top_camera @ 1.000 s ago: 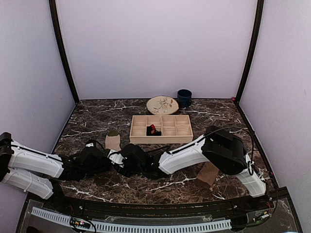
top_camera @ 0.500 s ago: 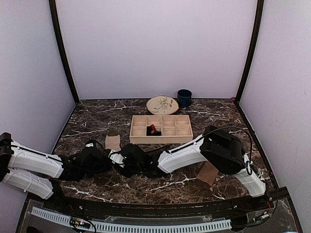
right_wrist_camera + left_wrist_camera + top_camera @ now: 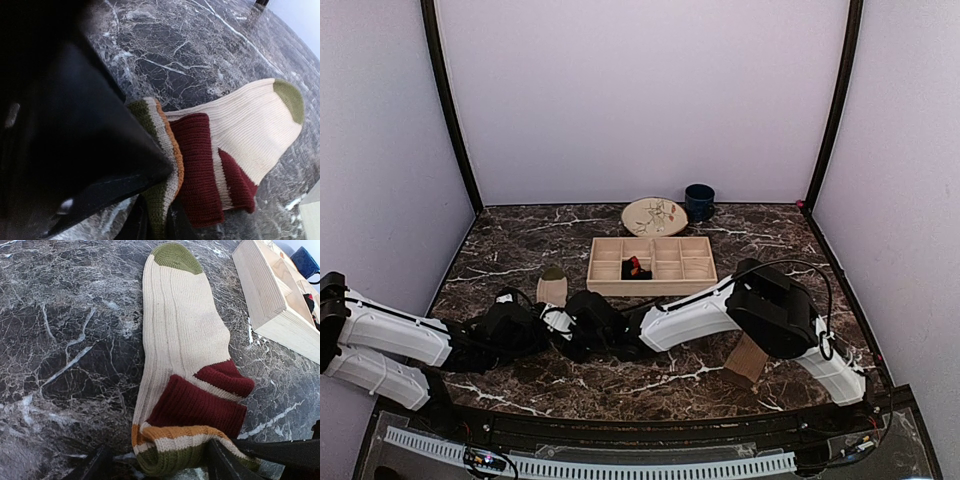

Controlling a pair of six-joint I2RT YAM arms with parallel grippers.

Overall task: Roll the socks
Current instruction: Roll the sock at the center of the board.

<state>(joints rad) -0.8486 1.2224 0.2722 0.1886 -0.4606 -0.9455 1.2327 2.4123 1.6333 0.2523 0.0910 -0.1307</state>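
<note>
My right gripper (image 3: 154, 225) pinches the cuff (image 3: 192, 442) of the striped sock (image 3: 182, 335) to start rolling; whether my left gripper (image 3: 160, 466) clamps it, I cannot tell.

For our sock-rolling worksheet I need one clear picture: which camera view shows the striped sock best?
The left wrist view: the striped sock lies nearly full length, from green toe to striped cuff. The right wrist view hides part of the cuff, and the top view shows only its small toe end.
</note>
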